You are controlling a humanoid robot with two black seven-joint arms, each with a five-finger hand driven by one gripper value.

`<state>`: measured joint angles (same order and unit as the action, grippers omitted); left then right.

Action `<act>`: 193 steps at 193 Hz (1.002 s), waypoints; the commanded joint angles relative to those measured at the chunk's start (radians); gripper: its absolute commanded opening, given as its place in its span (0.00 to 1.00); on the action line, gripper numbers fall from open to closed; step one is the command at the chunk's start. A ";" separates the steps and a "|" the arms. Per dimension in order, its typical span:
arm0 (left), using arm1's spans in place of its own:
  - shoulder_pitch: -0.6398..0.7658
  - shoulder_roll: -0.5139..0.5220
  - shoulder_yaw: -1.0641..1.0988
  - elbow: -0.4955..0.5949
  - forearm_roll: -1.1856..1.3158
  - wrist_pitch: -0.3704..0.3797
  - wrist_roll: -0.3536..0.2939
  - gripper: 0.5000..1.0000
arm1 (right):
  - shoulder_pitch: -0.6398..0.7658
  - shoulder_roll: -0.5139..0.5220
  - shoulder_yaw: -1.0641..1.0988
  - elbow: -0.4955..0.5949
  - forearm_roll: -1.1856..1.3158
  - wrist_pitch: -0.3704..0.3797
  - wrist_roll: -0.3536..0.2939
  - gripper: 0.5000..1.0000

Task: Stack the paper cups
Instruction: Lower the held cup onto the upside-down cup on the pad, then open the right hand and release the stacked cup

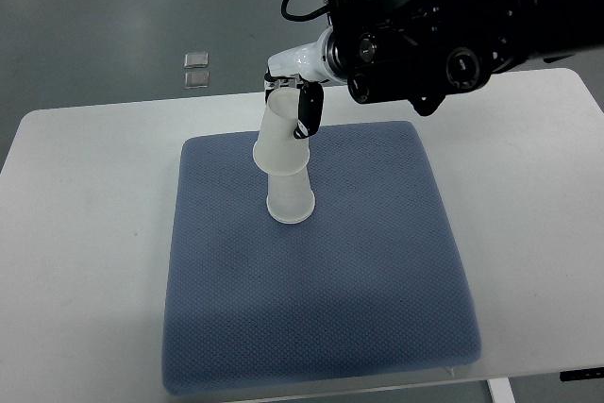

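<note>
Top view shows a white desk [85,233] with a blue textured mat [359,309] lying on its middle part. The right arm [472,30], black and bulky, comes in from the upper right edge and ends in the right hand [300,92], which has a white wrist part and dark fingers [309,112]. The left arm is not in the picture.

Two translucent paper cups are near the back of the mat. The lower cup [290,197] stands on the mat with its wide mouth down. The upper cup [281,139] is still in the air above it, also mouth down, but it is tilted, with its closed end leaning to the back and right, toward the hand. The fingers pinch the upper cup near this closed end, one dark finger lying along its side.

The main risk, as it seems, comes from this tilt. If the hand pushes down while the upper cup is not in line with the lower one, the rim may catch on the wall and the light lower cup may slide on the mat or tip over. If the fingers let go too early, the upper cup may stay crooked or fall off. A strong pinch may also dent the thin wall.

Two small clear squares [196,67] lie on the floor behind the desk, well apart from the work.
</note>
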<state>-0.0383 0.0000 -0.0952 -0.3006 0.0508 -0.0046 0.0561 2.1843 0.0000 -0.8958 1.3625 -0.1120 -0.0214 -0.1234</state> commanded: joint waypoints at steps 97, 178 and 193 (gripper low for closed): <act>0.000 0.000 0.000 -0.003 0.000 0.000 0.001 1.00 | -0.029 0.000 0.000 0.000 0.000 -0.003 -0.001 0.50; 0.000 0.000 0.002 -0.006 0.000 0.000 0.001 1.00 | -0.052 0.000 -0.003 -0.010 -0.002 -0.015 0.001 0.57; 0.000 0.000 0.000 -0.005 0.001 0.000 0.001 1.00 | -0.057 0.000 -0.003 -0.016 -0.002 -0.015 -0.001 0.58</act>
<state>-0.0383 0.0000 -0.0951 -0.3051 0.0512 -0.0046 0.0568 2.1347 0.0000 -0.8981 1.3529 -0.1124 -0.0363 -0.1229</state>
